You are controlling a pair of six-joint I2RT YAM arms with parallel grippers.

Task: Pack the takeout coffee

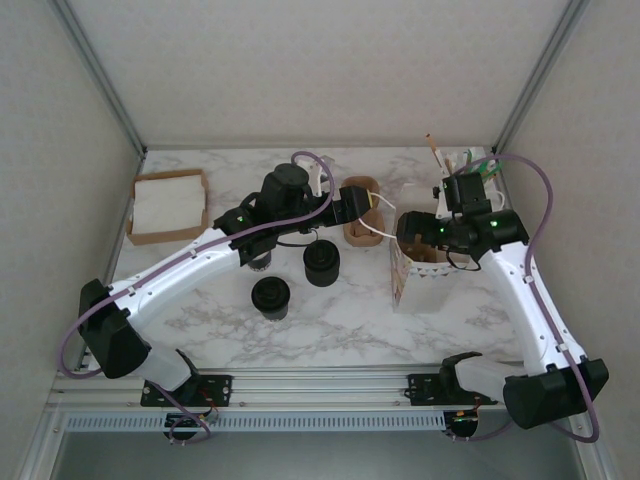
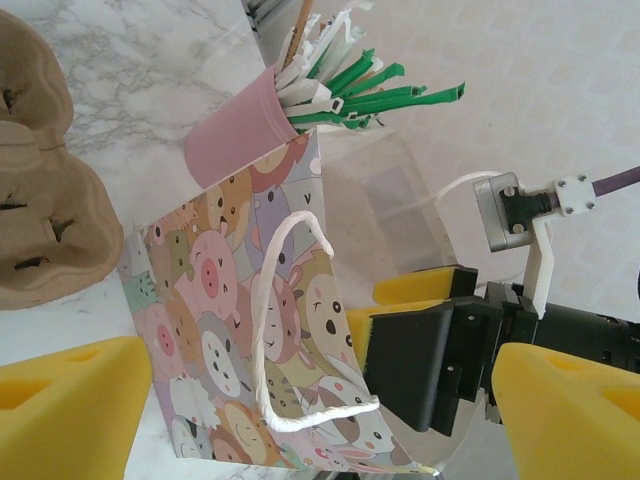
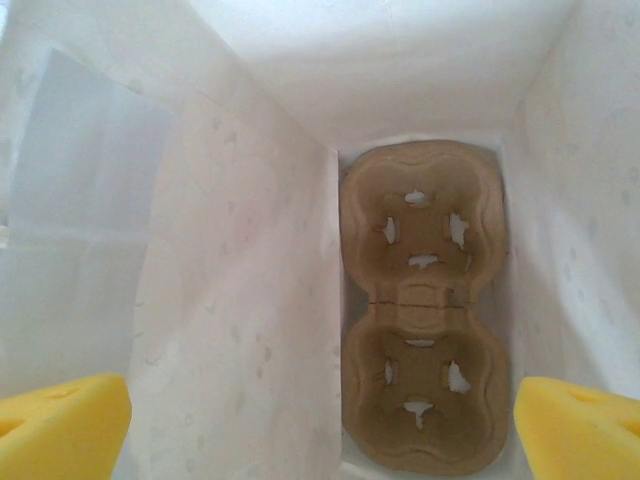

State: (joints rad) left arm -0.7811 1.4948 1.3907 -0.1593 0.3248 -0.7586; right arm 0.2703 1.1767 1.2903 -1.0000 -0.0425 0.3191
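Left of centre toward the near edge of the marble bench (image 1: 340,330): takeout coffee (image 1: 271,296), upright, lidded, well apart from both grippers. Farther back at right: right gripper (image 3: 320,425), fingers spread and empty, above the open cartoon-print bag (image 2: 230,330) with a pulp cup carrier (image 3: 420,310) on its floor. Just left of the bag: left gripper (image 2: 320,400), fingers likewise spread, grasping nothing.

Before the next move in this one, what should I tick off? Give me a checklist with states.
1. Right claw open and empty: ok.
2. Left claw open and empty: ok.
3. Bag upright, mouth open: ok.
4. Carrier flat on the bag's floor, wells empty: ok.
5. Black-lidded cup packed: not ok, it stands on the table.
6. Its lid pressed tight: cannot tell.
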